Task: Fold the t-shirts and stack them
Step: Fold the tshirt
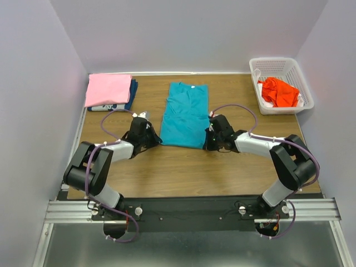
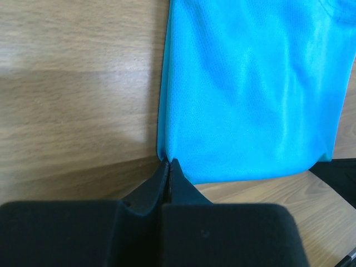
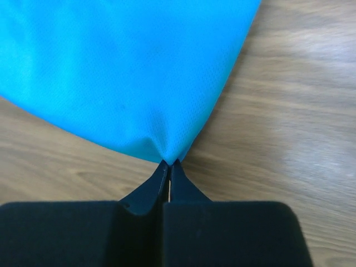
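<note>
**While both hands pinch the near corners of the teal t-shirt [image 1: 185, 114], about half the task remains**

The teal t-shirt lies flat in the middle of the surface [image 1: 183, 172], collar away from the arms. It looks narrowed lengthwise, with its sleeves tucked in. The left hand [image 2: 168, 162] has its tips pressed together on the near left corner. The right hand [image 3: 168, 162] is clamped on the near right corner, where the cloth puckers into the tips. At the far left, a folded pink t-shirt [image 1: 108, 89] rests on a folded dark blue t-shirt [image 1: 132, 92], so two appear finished and stacked. An orange-red t-shirt [image 1: 281, 92] sits crumpled in the white basket [image 1: 278, 60] at the far right. The task appears roughly halfway done: the teal one needs its cross fold and a place on the pile, and the orange-red one needs every step.
</note>
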You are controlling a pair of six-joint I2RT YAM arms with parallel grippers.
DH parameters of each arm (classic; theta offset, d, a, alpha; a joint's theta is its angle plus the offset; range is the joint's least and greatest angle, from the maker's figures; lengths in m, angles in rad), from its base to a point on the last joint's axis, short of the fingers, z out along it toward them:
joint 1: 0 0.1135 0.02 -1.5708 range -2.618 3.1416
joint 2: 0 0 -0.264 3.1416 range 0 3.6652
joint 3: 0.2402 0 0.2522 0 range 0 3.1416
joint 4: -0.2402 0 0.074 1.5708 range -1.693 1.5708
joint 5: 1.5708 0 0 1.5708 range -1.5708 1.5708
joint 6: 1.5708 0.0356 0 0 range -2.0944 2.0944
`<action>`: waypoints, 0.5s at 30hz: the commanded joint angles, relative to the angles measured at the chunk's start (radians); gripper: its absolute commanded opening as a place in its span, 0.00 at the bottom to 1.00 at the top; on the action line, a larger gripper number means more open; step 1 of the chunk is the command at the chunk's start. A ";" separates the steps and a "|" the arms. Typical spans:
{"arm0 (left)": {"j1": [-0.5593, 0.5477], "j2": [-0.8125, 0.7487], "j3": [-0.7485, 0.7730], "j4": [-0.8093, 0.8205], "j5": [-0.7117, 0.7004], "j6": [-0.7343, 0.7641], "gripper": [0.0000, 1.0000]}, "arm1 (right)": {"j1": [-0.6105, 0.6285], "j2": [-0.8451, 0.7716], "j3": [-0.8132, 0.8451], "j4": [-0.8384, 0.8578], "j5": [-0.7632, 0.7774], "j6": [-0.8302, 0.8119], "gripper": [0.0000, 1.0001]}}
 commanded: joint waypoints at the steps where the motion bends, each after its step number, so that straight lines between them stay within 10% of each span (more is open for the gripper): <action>1: 0.002 -0.113 -0.054 -0.060 -0.038 -0.011 0.00 | 0.000 -0.037 -0.031 -0.014 -0.197 0.019 0.04; 15: 0.002 -0.821 -0.197 -0.429 -0.267 -0.158 0.00 | 0.067 -0.326 -0.117 -0.080 -0.843 0.134 0.01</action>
